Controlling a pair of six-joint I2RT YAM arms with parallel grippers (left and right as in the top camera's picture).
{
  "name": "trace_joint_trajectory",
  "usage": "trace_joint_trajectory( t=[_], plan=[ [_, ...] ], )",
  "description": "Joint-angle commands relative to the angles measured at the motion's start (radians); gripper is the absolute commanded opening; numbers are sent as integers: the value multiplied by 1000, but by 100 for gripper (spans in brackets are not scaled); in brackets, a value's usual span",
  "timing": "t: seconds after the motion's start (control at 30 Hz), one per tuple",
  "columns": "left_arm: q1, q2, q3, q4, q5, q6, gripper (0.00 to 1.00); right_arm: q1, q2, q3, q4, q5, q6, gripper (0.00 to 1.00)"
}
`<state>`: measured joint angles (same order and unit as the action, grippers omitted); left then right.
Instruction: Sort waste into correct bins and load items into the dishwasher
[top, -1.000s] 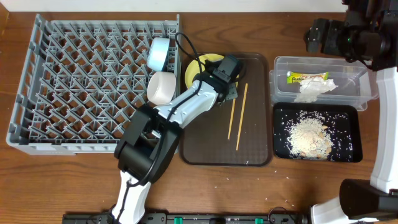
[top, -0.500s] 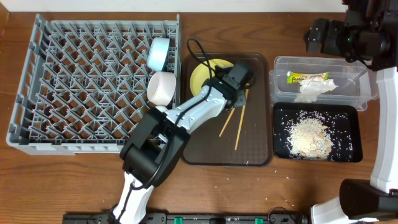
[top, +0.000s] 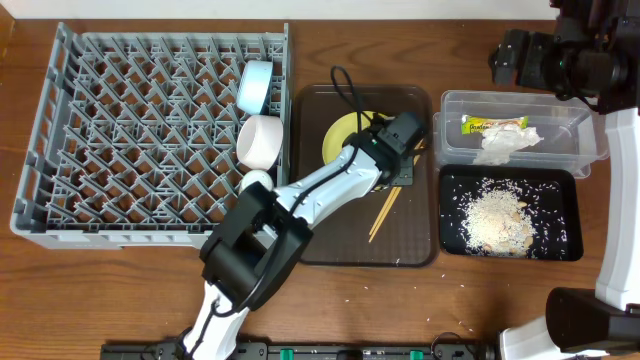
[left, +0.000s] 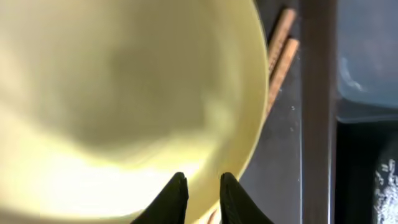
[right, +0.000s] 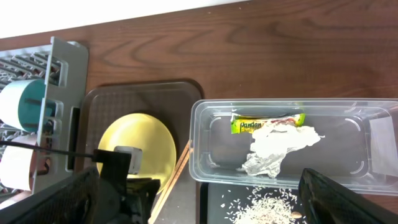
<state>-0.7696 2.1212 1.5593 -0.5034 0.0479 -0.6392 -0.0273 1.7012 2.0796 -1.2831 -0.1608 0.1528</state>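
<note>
The yellow plate (top: 347, 133) lies on the brown tray (top: 330, 245); it fills the left wrist view (left: 124, 81). My left gripper (top: 402, 152) is shut on its right rim (left: 202, 185). The wooden chopsticks (top: 382, 212) lie tilted beside it, partly under the gripper. The light blue bowl (top: 256, 84), white bowl (top: 260, 141) and small pale cup (top: 255, 180) stand at the right edge of the grey dish rack (top: 120, 130). The clear tub (top: 570, 150) holds the wrapper (top: 492, 124) and napkin (top: 505, 146). The black tray (top: 560, 185) holds rice (top: 495, 218). My right gripper (top: 520, 58) is open, high above the tub (right: 200, 180).
The left arm reaches from the front edge across the brown tray. A few rice grains (top: 462, 322) lie on the wooden table near the front. The tub and black tray sit one behind the other, right of the brown tray.
My left gripper has moved right and toward the front across the brown tray, and the yellow plate has moved with it. The chopsticks were pushed askew toward the front right.
</note>
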Motion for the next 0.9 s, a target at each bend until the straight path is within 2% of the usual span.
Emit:
trace_joint_trajectory(
  t=[0.0, 0.1, 0.17, 0.2, 0.3, 0.43, 0.67, 0.77, 0.87],
  plan=[
    [35, -131, 63, -82, -98, 202, 23, 8, 3, -2, -1, -4, 11, 99],
    [85, -188, 63, -131, -119, 294, 34, 8, 2, -2, -1, -4, 11, 99],
    [134, -211, 63, -171, -119, 354, 38, 8, 3, -2, -1, -4, 11, 99],
    [177, -212, 62, -200, -120, 378, 45, 8, 3, -2, 0, -4, 11, 99],
    [243, -188, 50, -226, -119, 381, 51, 8, 2, -2, 0, -4, 11, 99],
    [299, -134, 26, -233, -108, 385, 52, 8, 2, -2, -1, -4, 11, 99],
    [304, -57, 24, -243, -103, 401, 53, 8, 3, -2, -1, -4, 11, 99],
    [304, -31, 24, -243, -32, 403, 64, 8, 2, -2, 0, -4, 11, 99],
    [304, -13, 24, -238, 0, 403, 65, 8, 2, -2, -1, -4, 11, 99]
  ],
)
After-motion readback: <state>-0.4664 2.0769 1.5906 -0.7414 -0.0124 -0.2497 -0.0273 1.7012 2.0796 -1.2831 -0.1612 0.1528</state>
